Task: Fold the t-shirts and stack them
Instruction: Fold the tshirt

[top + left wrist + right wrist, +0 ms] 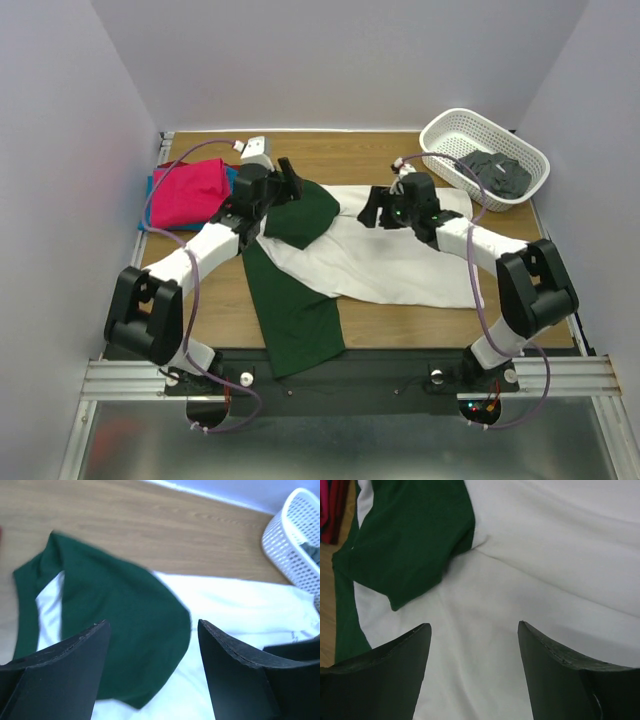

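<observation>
Left gripper (152, 627) hovers jaws wide over the green sleeve (115, 605), right gripper (472, 627) equally wide above the white t-shirt (545, 565).

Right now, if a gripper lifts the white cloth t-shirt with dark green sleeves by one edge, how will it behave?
The white t-shirt probably hangs limp: its green sleeve lies folded flat. Likely light, being thin. Pushed, it probably wrinkles.

I had two claws: one left claw (285, 180) and one right claw (375, 207), above one surface (400, 150). One white t-shirt (400, 262) had two dark green sleeves (295, 300). One pile showed one magenta t-shirt (190, 190) and one blue t-shirt (152, 192). One basket (440, 130) held one dark cloth (495, 172).
</observation>
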`<state>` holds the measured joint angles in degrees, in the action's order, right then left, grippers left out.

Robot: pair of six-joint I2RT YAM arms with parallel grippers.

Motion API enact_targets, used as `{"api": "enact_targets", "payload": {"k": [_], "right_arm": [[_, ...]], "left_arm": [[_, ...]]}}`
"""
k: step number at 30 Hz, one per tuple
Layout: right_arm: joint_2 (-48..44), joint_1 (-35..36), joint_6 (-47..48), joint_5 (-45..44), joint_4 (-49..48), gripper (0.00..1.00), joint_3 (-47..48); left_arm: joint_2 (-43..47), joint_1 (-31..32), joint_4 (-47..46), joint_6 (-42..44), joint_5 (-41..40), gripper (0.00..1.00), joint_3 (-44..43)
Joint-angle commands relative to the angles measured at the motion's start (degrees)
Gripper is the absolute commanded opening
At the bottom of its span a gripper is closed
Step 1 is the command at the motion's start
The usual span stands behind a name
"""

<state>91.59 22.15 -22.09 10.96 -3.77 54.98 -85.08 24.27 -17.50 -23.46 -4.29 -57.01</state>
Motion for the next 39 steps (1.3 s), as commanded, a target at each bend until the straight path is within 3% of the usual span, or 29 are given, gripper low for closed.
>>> {"api": "enact_targets", "payload": {"k": [1, 6, 21, 30, 39], "right_arm": [[4.29, 3.42, -2.17, 4.59, -5.01, 0.75, 3.81], [10.70, 7.20, -3.75, 6.79, -9.41, 0.73, 6.62], [22.04, 9.66, -5.51, 7.67, -12.93, 0.68, 13.39], [25.13, 10.10, -6.56, 10.65, -18.72, 0.61, 15.07], [22.32, 10.54, -8.94, 17.60, -21.71, 0.59, 14.19]], "left_arm": [[6.83, 0.16, -3.07, -1.32, -2.39, 0.82, 9.36], [10.81, 0.60, -5.18, -1.24, -2.39, 0.83, 15.87], [5.80, 0.60, -8.52, -2.29, 2.19, 0.84, 16.14], [7.91, 0.25, -8.17, -1.76, 1.83, 0.84, 17.90], [9.93, -1.51, -7.73, -1.67, 1.57, 0.84, 20.19]]}}
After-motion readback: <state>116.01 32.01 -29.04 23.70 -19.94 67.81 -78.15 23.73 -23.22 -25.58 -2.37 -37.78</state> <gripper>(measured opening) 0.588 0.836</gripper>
